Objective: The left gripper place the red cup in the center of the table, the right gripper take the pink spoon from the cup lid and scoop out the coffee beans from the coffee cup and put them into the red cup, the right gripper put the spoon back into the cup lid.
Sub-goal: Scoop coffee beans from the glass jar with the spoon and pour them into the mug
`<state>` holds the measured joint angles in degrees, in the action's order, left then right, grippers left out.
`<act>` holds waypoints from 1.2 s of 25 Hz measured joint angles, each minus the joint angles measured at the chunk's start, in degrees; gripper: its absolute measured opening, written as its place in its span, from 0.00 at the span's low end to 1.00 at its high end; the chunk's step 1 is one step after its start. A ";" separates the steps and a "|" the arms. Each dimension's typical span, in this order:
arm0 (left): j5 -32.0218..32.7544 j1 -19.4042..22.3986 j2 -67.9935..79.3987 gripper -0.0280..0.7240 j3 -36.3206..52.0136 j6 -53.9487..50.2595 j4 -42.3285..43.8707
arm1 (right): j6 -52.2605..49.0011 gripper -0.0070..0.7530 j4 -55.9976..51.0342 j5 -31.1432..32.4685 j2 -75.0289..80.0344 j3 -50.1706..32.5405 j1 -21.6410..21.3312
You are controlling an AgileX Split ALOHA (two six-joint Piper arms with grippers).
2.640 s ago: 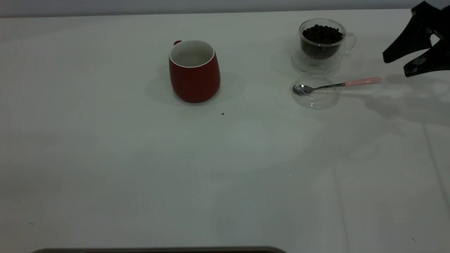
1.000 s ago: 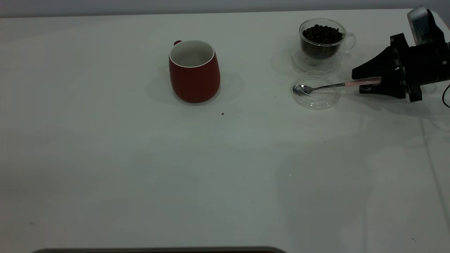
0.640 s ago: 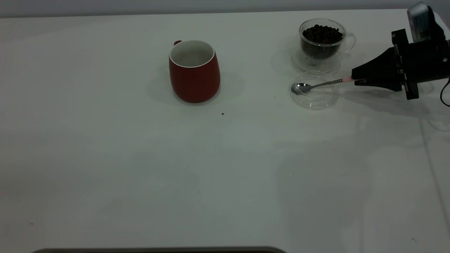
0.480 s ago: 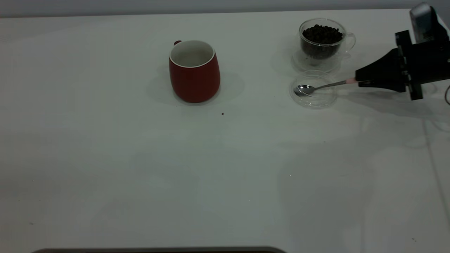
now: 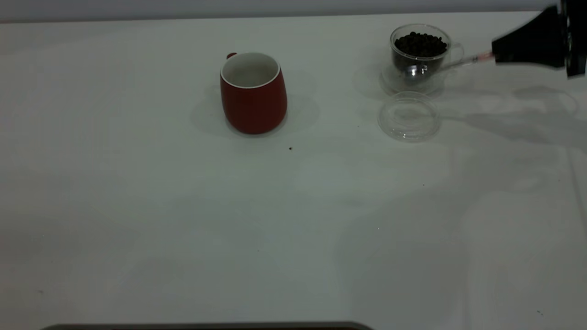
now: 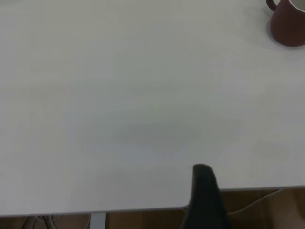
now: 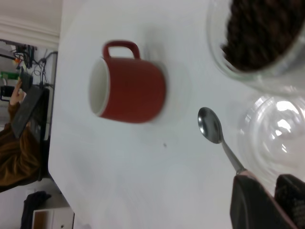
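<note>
The red cup (image 5: 253, 94) stands upright and empty on the table (image 5: 293, 215), left of the other things. My right gripper (image 5: 495, 57) is shut on the pink spoon (image 5: 479, 58) by its handle and holds it in the air. The spoon's metal bowl hangs in front of the coffee cup (image 5: 419, 55), which is heaped with coffee beans (image 5: 420, 44). The cup lid (image 5: 408, 115) lies empty below. The right wrist view shows the gripper (image 7: 267, 188), the spoon (image 7: 210, 125), the red cup (image 7: 128, 88), the beans (image 7: 262, 33) and the lid (image 7: 276, 133). My left gripper (image 6: 205, 191) is at the table's edge, far from the red cup (image 6: 288, 24).
A small dark speck (image 5: 290, 148) lies on the table in front of the red cup. A dark strip (image 5: 206, 326) runs along the table's near edge. A person and furniture (image 7: 19, 143) show beyond the table's far side in the right wrist view.
My right gripper came in, shut on the spoon's pink handle, and lifted the spoon out of the lid up and back toward the coffee cup. The lid shifted slightly.
</note>
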<state>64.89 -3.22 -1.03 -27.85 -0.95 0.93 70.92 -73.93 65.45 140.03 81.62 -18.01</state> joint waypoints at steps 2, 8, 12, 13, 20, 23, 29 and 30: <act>0.00 0.00 0.00 0.82 0.00 0.00 0.00 | -0.31 0.14 -1.60 -0.77 -1.92 0.07 1.11; 0.00 0.00 0.00 0.82 0.00 0.00 0.00 | -0.95 0.14 -4.78 -9.58 -3.19 4.70 5.02; 0.00 0.00 0.00 0.82 0.00 0.00 0.00 | -1.34 0.14 -6.10 -16.92 -3.14 5.38 5.31; 0.00 0.00 0.00 0.82 0.00 0.00 0.00 | -1.44 0.14 -6.09 -18.33 -3.14 5.38 5.31; 0.01 0.00 0.00 0.82 0.00 -0.18 0.00 | -1.56 0.14 -6.27 -20.11 -1.75 5.45 5.19; 0.01 0.00 0.00 0.82 0.00 -0.18 0.00 | -1.63 0.14 -6.34 -19.78 -0.64 5.45 5.19; 0.01 0.00 0.00 0.82 0.00 -0.18 0.00 | -1.82 0.14 -6.31 -18.04 0.49 5.45 5.19; 0.01 0.00 0.00 0.82 0.00 -0.18 0.00 | -2.04 0.14 -6.21 -17.63 0.56 5.45 5.19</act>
<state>64.91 -3.22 -1.03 -27.85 -1.13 0.93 68.88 -80.14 47.82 140.59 87.06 -12.82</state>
